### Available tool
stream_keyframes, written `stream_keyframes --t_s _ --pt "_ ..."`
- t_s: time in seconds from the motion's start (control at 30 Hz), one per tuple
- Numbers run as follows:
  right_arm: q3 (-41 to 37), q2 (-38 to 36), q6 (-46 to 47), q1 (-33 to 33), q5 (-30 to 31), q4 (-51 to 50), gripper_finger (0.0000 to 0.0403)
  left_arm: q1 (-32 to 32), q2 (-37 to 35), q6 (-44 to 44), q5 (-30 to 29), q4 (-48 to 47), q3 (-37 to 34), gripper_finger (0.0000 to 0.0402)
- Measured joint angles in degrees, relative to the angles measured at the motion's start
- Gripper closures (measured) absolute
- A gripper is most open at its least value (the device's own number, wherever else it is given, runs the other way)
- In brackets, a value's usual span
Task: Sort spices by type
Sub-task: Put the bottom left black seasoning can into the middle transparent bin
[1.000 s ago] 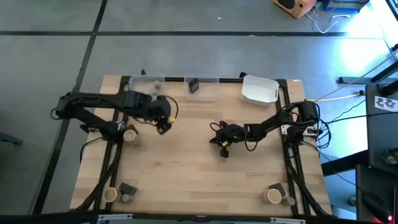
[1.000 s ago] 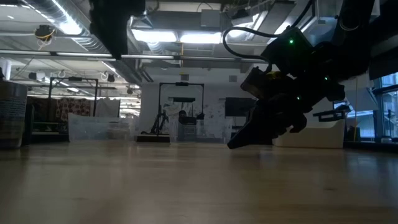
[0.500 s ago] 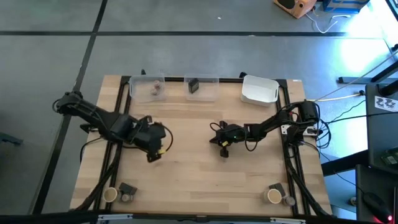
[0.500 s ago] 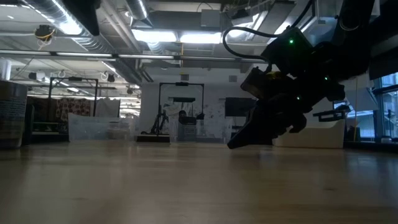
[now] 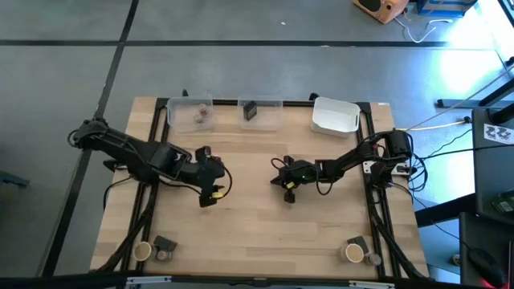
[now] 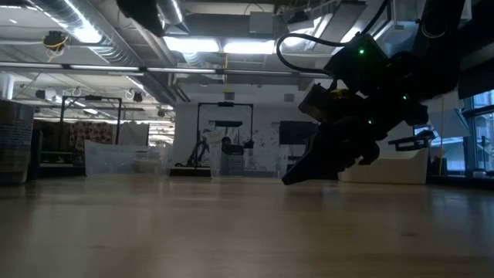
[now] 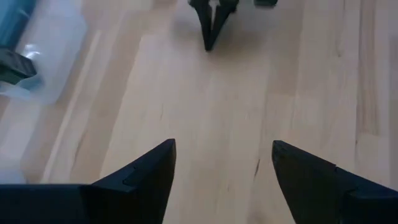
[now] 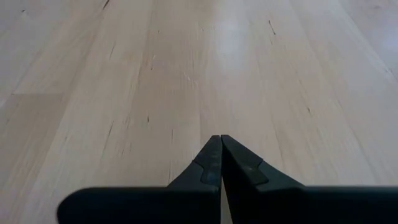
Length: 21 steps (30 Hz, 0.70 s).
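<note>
On the left of the wooden counter [image 5: 241, 217] the left gripper [image 5: 206, 197] hung over bare boards, its jaws spread apart and holding nothing — the left wrist view showed only wood between them. At the counter's near left corner stood a tan cylinder [image 5: 142, 251] with a dark grey block [image 5: 166, 242] just beside it. Along the far edge, a clear tub [image 5: 190, 113] held small brownish-pink jars [image 5: 201, 114], and the clear tub beside it [image 5: 260, 113] held one dark grey block [image 5: 250, 110]. Near the middle of the counter the right gripper [image 5: 289, 193] sat low over the boards, its jaws pressed together on nothing, as the right wrist view showed. Farther right along the far edge lay a white tub [image 5: 335, 116]; what it held could not be told. At the near right corner stood another tan cylinder [image 5: 353, 253] with a small jar [image 5: 373, 258] just beside it — apart from both arms.
</note>
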Motion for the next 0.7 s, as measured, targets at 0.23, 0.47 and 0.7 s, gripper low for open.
stream_keyframes --t_s 0.23,0.47,0.7 --pt "0.0 0.02 -0.69 -0.01 0.1 -0.16 0.0391 -2.47 3.32 -4.04 9.82 -1.99 0.0 0.0117" --pt "0.0 0.02 -2.19 -0.02 0.26 -0.24 0.0391 -11.57 5.45 -10.47 11.34 -8.01 0.0 0.0122" --pt "0.0 0.02 -3.82 -0.02 0.52 -0.52 0.0391 -20.4 5.83 -20.97 11.32 -10.63 0.0 0.0123"
